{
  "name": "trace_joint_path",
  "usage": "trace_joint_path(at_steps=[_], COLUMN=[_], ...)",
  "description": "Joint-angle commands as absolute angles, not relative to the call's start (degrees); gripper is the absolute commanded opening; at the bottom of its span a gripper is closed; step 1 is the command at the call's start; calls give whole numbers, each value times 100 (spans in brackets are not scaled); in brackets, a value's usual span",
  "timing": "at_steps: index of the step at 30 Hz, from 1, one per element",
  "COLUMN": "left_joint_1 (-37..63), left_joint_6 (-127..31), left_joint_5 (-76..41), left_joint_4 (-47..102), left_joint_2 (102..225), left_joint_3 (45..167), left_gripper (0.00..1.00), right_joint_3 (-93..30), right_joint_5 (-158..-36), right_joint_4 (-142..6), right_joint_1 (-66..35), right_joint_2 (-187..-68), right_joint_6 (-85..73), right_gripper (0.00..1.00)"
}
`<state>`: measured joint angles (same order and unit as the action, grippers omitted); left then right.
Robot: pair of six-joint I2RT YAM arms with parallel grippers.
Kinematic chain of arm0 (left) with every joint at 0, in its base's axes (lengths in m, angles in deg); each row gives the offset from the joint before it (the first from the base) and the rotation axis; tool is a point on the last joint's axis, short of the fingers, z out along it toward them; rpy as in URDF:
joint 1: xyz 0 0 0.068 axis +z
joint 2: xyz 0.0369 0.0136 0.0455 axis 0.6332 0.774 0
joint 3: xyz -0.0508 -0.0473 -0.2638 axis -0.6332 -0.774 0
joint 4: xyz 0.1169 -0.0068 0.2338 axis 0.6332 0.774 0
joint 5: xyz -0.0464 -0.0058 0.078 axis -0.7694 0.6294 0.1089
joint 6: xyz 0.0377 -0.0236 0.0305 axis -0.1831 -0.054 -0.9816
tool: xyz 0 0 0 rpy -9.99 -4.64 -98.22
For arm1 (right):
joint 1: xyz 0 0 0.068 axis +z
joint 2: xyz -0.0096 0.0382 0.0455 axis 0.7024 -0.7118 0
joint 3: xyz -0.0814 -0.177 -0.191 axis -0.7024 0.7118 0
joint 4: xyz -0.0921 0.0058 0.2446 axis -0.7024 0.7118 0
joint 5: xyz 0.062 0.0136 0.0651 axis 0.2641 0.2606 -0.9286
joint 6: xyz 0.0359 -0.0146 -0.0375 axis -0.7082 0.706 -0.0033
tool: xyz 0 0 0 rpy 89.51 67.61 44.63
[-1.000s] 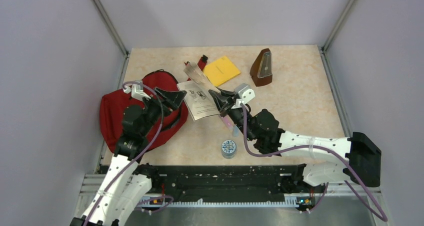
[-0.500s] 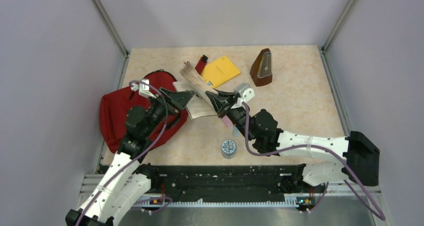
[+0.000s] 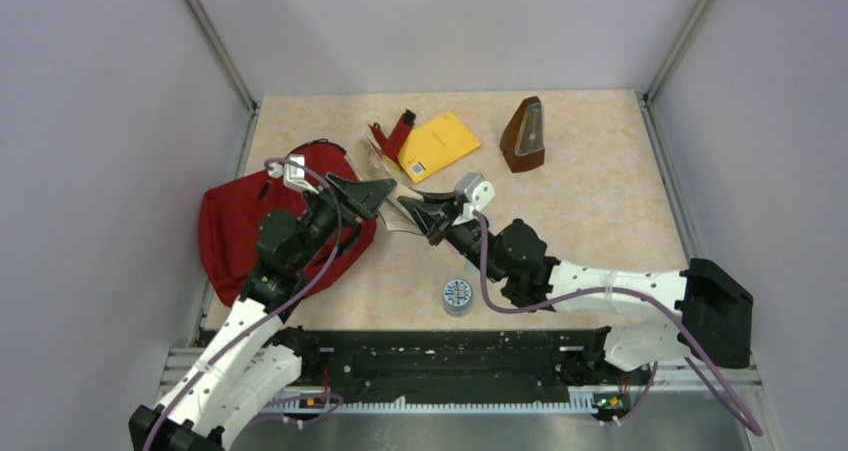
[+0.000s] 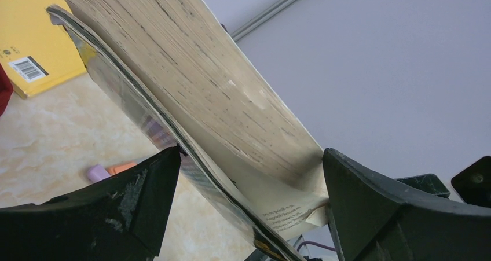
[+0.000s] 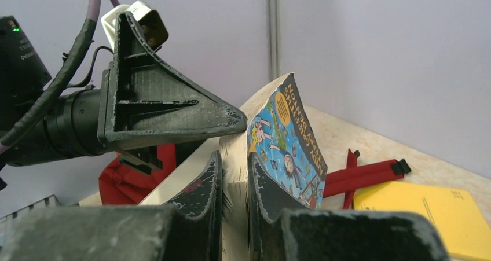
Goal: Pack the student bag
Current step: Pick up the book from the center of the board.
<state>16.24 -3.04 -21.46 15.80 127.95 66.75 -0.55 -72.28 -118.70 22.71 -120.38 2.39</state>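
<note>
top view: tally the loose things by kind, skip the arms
bags: 1, the backpack
books: 2, the paperback and the yellow book
metronome: 1
round tin: 1
small coloured things: at least 1
total: at least 6

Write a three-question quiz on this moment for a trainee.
1. True or false: the right gripper is shut on the book.
2. What colour is the notebook lying flat beyond the book? A. yellow B. green C. blue
3. Fill in: the student bag lies on the robot's ___ side.

Key: 1 true; 2 A; 3 left.
</note>
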Motion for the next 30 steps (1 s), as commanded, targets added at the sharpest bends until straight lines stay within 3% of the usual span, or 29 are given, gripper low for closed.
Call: trace_joint_path(at_steps=[1, 14, 16, 22, 23, 25, 27, 30], left_joint_1=[1565, 1556, 1557, 1560, 1556, 1557, 1556, 1560], left_joint_6=[-431, -269, -287, -314, -341, -393, -532, -842], left_joint_5=[-1977, -1954, -1956, -1809, -1792, -1766, -1687, -1561], left_joint_4=[965, 1169, 1195, 1521, 1604, 1705, 1813, 1972], left_joint_2=[12591, 12644, 12636, 12648, 12652, 12650, 12606, 12510], left_joint_3=[6778, 6807, 6795, 6806, 6807, 6799, 6806, 6848], left_gripper=[97, 97, 86, 24, 16, 3, 0, 0], right_joint_3=[-36, 125, 144, 340, 388, 477, 525, 588], right_joint_5=[-7802, -9249, -9358, -9556, -9549, -9465, -9253, -8819], right_joint_4=[-12372, -12332, -12265, -12303, -12321, -12284, -12132, -11835], right_joint_1=[2298, 2405, 2419, 2446, 2446, 2449, 2447, 2418], right_joint_2=[-12027, -12140, -12125, -11961, -11892, -11767, -11633, -11392], right_joint_6=[327, 1975, 2184, 2239, 2182, 2054, 1868, 1452], right_gripper=[0, 0, 0, 0, 7, 40, 68, 88])
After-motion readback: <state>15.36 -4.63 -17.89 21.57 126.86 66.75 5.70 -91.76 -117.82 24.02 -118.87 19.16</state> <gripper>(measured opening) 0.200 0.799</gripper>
